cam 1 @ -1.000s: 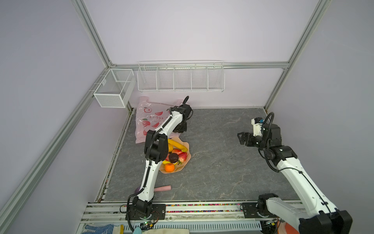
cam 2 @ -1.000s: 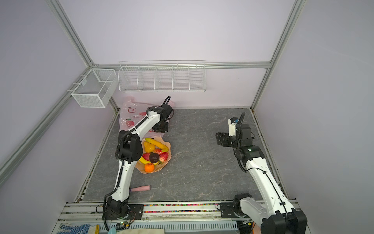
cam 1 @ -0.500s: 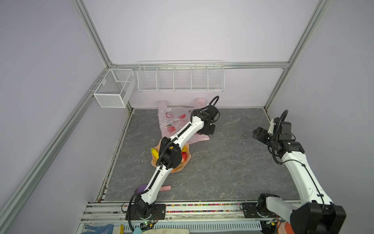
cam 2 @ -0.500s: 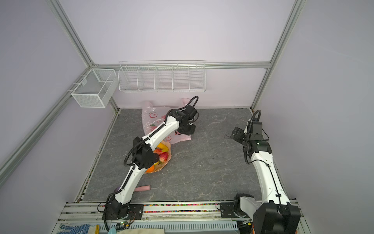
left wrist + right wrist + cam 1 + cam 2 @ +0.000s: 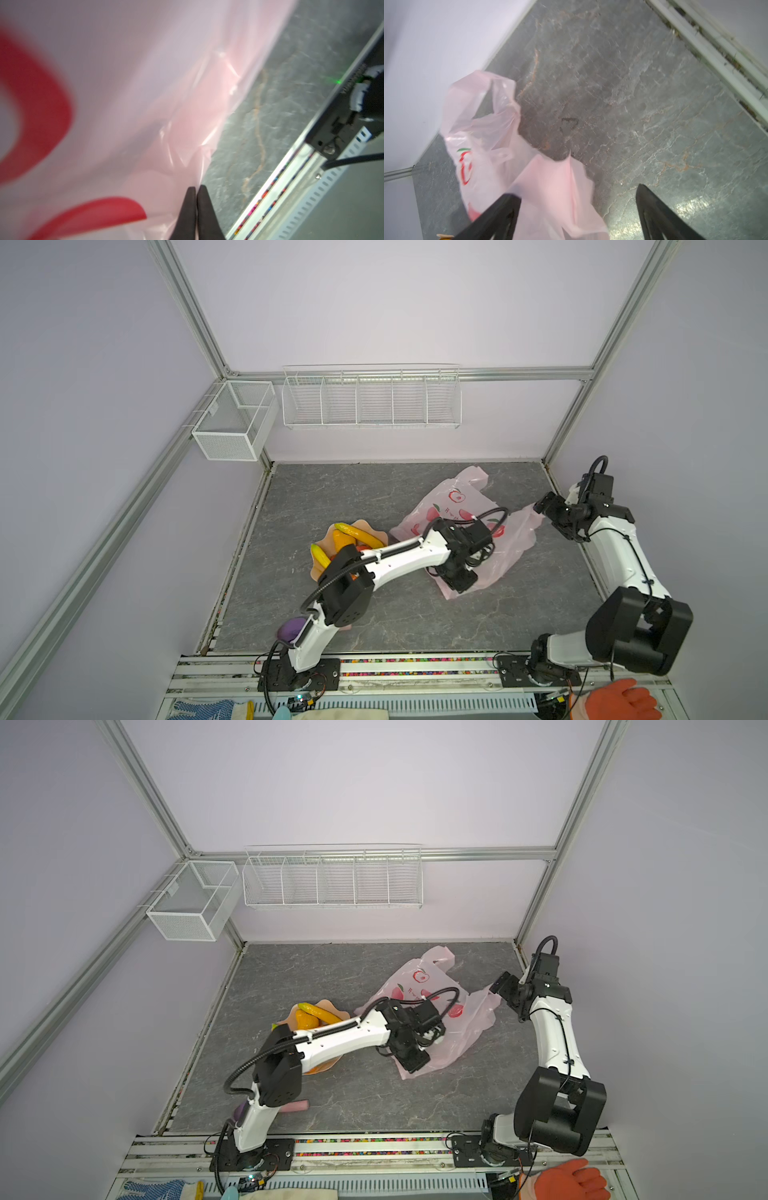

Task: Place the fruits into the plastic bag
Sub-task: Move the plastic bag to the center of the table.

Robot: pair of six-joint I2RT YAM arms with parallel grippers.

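Film of the bag (image 5: 145, 104) sits pinched in the left pincer (image 5: 196, 188), its tips pressed together, and it has dragged the bag from the back left corner to mid-table (image 5: 374, 614). The bag now lies beside the dish (image 5: 361, 524) of fruit (image 5: 357, 533), so loading is closer though unstarted. That arm stretches low over the dish, while the right pincer (image 5: 574, 190), spread wide, hovers at the bag's far handle.

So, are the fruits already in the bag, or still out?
Out: the fruits in view lie on the dish, beside the bag. The bag holds none.
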